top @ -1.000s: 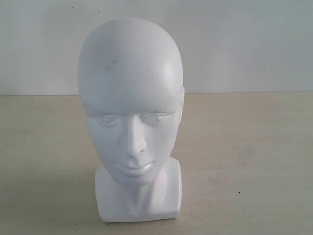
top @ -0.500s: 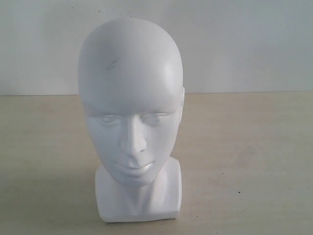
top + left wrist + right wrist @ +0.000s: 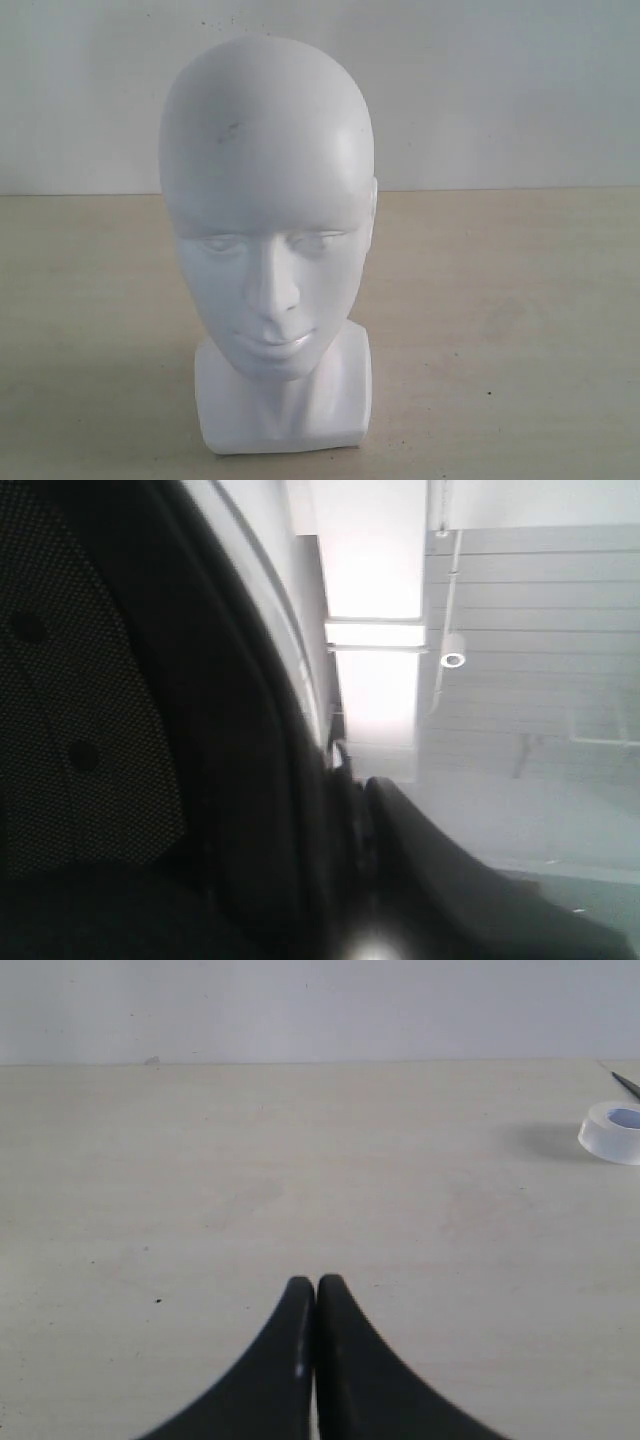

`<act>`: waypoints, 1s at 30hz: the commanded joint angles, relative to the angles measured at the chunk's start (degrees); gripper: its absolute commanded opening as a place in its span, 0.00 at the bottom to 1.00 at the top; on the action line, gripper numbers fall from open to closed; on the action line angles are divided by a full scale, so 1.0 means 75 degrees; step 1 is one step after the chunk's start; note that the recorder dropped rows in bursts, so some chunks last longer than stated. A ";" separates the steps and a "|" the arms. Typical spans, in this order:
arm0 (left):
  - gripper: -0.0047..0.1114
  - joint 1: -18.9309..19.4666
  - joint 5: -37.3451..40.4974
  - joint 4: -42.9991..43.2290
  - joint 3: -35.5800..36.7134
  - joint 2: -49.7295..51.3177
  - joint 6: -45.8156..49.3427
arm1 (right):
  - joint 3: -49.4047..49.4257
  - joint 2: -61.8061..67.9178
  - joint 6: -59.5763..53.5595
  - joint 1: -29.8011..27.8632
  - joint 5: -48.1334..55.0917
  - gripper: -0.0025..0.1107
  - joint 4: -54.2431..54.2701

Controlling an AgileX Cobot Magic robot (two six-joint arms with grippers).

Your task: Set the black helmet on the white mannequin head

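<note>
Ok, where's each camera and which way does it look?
Exterior view: faces the white mannequin head front-on, table and wall behind; no robot parts.
Left wrist view: tight against the black helmet, aimed up at a ceiling light; left claw unclear.
Right wrist view: low over the table, facing the wall; shut right claw, tape roll.
Shared: exterior and right wrist show table and wall.

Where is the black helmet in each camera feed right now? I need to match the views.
Exterior: not in it; only the white mannequin head stands on the table.
Left wrist: the black helmet fills the left side, its mesh lining close to the lens.
Right wrist: not in it; the right gripper, jaws shut, is over the table.
Shared landmark: the table's far edge against the pale wall, in exterior and right wrist only.
</note>
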 commanded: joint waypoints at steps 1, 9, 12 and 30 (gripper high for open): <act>0.08 -0.0018 -0.0878 -0.0086 -0.0101 -0.0106 -0.1391 | -0.0005 -0.0038 0.0001 -0.0010 -0.0088 0.02 0.0045; 0.08 -0.0018 -0.0878 -0.0331 -0.0101 -0.0106 -0.2518 | -0.0005 -0.0038 0.0001 -0.0010 -0.0088 0.02 0.0045; 0.08 -0.0018 -0.0878 -0.0745 -0.0101 -0.0055 -0.2530 | -0.0005 -0.0038 0.0001 -0.0010 -0.0088 0.02 0.0045; 0.08 -0.0004 -0.0878 -0.1525 0.1444 0.0019 -0.3180 | -0.0005 -0.0038 0.0001 -0.0010 -0.0088 0.02 0.0045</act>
